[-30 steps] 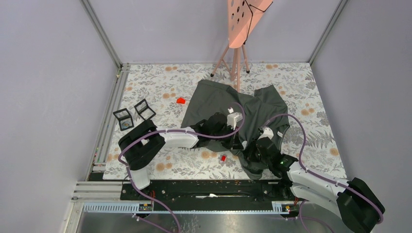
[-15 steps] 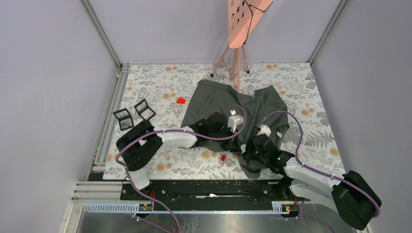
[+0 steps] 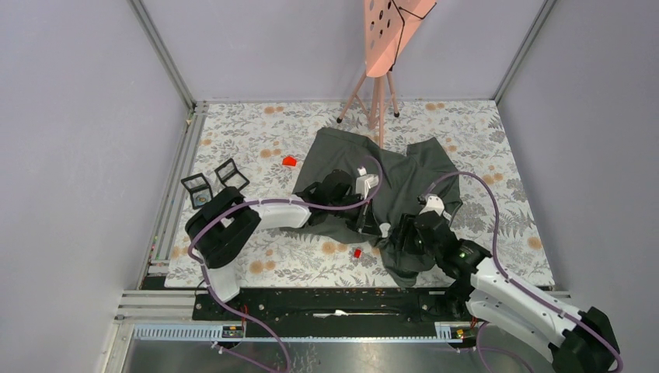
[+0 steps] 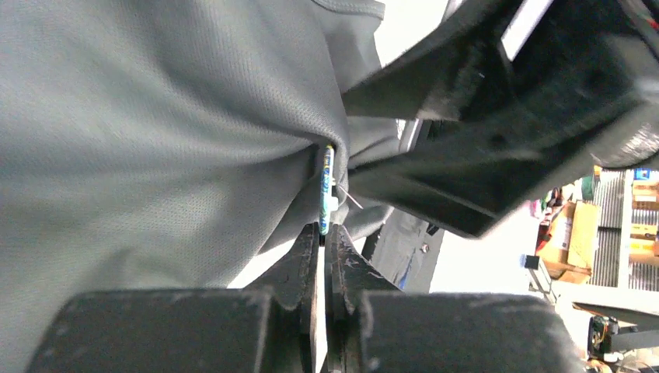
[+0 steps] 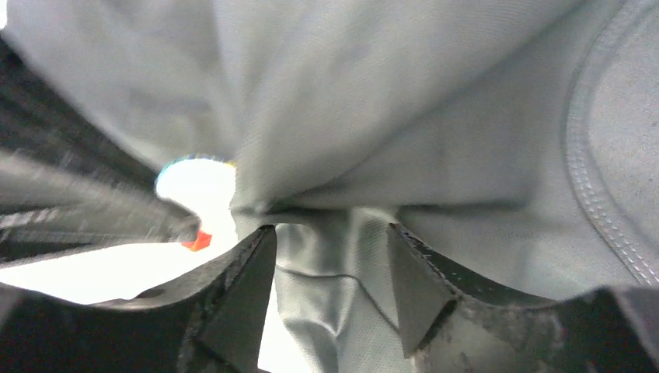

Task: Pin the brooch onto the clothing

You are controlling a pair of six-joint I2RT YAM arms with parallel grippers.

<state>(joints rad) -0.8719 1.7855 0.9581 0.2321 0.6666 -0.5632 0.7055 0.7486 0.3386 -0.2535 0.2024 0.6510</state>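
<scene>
On the left of the flower-printed table cover [image 3: 256, 140] two small black square frames [image 3: 197, 190] lie just beside each other, and the white-and-black left arm [image 3: 272, 211] reaches past them toward the middle. A small red piece [image 3: 289, 161] sits on the cover just off the left edge of the dark grey short-sleeved soft-fabric T-shirt [image 3: 342, 155], which lies rumpled across the centre of the table, its near part bunched up between the two arms. A second small red piece [image 3: 357, 252] lies on the cover just beside the shirt's near hem. Behind the shirt stands a salmon-pink perforated panel on a tripod [image 3: 381, 39], one leg coming down at the shirt's far edge. The left gripper [image 4: 322, 233] is pinched tight on the thin round brooch with a blue-green patterned rim [image 4: 325, 190], seen edge-on in the left wrist view. The disc stands upright out of the fingertips and presses against a gathered fold of the grey fabric, with a fine metal pin sticking out on its right side. Just right of it looms the blurred black body of the other claw. The right gripper [image 5: 330, 245], at the end of the right arm [image 3: 505, 287], stands with its fingers [image 5: 249, 280] wide apart. A loose fold of shirt hangs between them, puckered just above the tips, and whether the pads touch it I cannot tell
</scene>
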